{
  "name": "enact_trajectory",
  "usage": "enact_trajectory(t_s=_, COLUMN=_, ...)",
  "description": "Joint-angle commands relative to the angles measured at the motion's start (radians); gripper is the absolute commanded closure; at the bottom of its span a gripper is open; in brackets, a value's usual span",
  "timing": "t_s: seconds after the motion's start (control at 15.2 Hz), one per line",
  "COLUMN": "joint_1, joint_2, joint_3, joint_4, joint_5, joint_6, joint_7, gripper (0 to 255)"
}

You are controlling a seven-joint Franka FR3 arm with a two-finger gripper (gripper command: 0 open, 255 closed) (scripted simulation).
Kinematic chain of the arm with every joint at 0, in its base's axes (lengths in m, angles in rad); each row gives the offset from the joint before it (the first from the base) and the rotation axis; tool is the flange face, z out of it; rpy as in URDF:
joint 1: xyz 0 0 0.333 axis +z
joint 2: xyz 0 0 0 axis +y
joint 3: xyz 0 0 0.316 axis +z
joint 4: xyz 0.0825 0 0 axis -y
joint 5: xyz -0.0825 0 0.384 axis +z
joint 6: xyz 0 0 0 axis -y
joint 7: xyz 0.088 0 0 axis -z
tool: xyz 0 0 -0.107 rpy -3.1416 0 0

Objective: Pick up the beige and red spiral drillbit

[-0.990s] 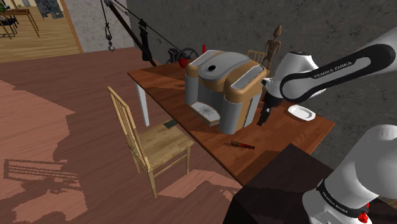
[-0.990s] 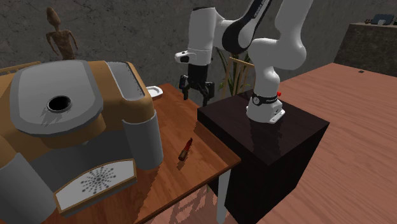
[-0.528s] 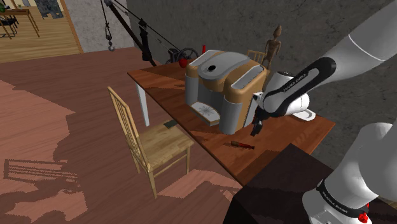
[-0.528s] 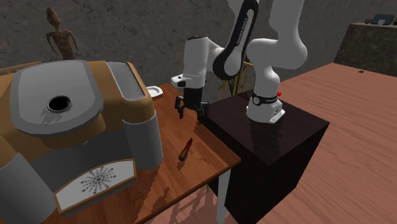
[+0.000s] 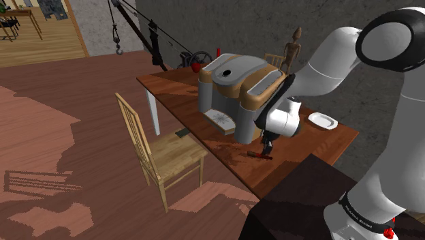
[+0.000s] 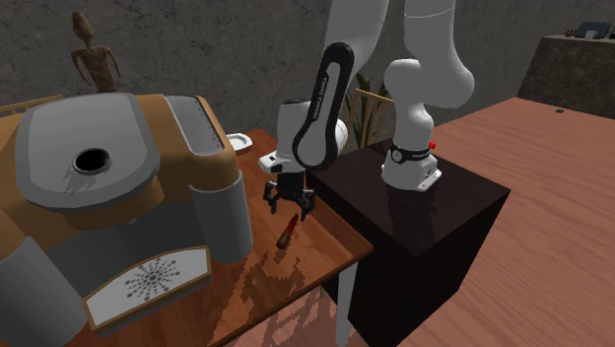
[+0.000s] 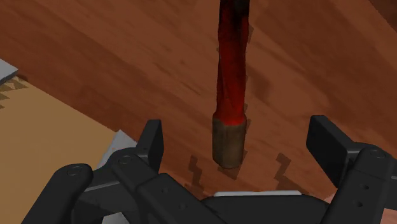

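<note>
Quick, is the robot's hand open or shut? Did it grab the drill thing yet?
Gripper: jaws open, one on each side of the drillbit, not touching it. It holds nothing.

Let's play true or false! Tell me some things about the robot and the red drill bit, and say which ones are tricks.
1. The drill bit lies flat on the table. True.
2. The fingers are squeezing the drill bit. False: they stand open on either side of it and do not touch it.
3. A chair stands beside the table. True.
4. The plate sits on the chair. False: it sits on the table.
5. The drill bit is blue. False: it is red with a beige end.
</note>
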Motion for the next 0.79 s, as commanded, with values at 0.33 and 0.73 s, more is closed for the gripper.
enact_trajectory(t_s=0.33, joint_1=-0.196, joint_2=0.157, joint_3=0.214, joint_4=0.092, joint_5=0.222, joint_6=0.102, joint_7=-0.252, gripper=0)
enact_trajectory(t_s=0.73, joint_1=-0.235, joint_2=0.189, joint_3=0.253, joint_4=0.111, joint_5=0.255, joint_6=0.126, joint_7=-0.295, gripper=255)
